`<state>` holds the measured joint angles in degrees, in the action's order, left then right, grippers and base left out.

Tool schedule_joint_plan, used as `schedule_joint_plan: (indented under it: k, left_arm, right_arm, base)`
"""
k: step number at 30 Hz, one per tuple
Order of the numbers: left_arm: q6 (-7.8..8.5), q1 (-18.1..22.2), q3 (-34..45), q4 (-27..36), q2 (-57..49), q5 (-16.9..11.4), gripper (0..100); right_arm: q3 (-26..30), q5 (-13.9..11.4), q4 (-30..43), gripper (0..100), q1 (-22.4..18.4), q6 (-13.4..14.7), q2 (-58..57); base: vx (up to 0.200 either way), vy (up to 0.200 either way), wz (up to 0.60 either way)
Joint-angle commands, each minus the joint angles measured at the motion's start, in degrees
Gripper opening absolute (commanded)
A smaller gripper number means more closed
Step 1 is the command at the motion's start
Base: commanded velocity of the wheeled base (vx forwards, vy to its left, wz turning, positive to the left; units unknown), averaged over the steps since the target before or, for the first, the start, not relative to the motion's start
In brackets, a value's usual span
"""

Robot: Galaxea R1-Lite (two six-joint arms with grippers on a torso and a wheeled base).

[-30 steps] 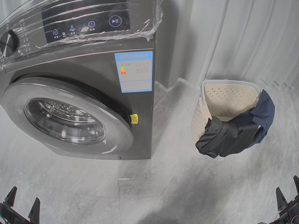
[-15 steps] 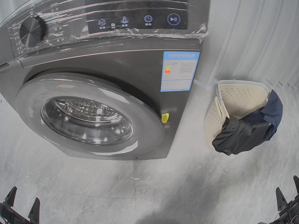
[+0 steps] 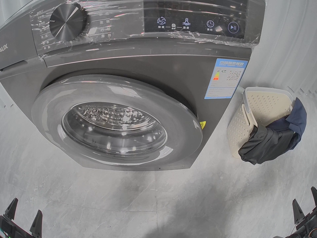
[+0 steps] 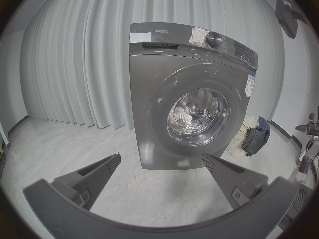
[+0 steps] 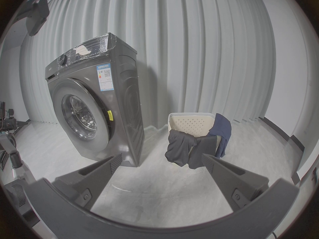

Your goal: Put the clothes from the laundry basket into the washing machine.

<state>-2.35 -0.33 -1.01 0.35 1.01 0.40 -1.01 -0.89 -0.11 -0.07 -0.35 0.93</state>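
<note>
Your grey metal washer [image 3: 185, 70], round glass door [image 3: 115, 126] closed, stands beside a perforated cream plastic basket [image 3: 239, 129]. Dark, limp clothes [image 3: 264, 142] drape over its rim; left gripper [image 3: 26, 205] and right gripper [image 3: 303, 194] both spread wide, empty.

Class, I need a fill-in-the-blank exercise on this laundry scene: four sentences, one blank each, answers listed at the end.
1. The round door of the washing machine is ____.
2. By the robot's own sides, the laundry basket stands on the floor to the ____ of the machine.
3. The dark clothes hang over the basket's front ____.
4. The left gripper and the right gripper are both ____, holding nothing.

Missing words: shut; right; rim; open.
</note>
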Motion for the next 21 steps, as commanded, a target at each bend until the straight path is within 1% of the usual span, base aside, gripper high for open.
schedule_joint_plan:
  k: [1,2,20,21]
  left_arm:
    - [-0.02,-0.02,0.84,0.0,-0.75,-0.05,100]
    - [-0.02,-0.02,0.84,0.0,-0.84,0.04,100]
    - [-0.02,-0.02,0.84,0.0,-0.75,0.04,100]
    - [-0.02,-0.02,0.84,0.0,-0.84,0.04,100]
  right_arm:
    - [0.92,-0.25,0.11,100,-0.01,-0.17,-0.84]
    - [0.92,-0.25,0.11,100,-0.01,-0.17,-0.84]
    - [1.01,-0.08,-0.07,100,-0.01,-0.09,-0.84]
    - [1.01,-0.08,-0.07,100,-0.01,0.0,-0.84]
  base:
    - [0.0,0.0,0.0]
    - [0.0,0.0,0.0]
    - [0.0,0.2,0.0]
    - [0.0,0.0,0.0]
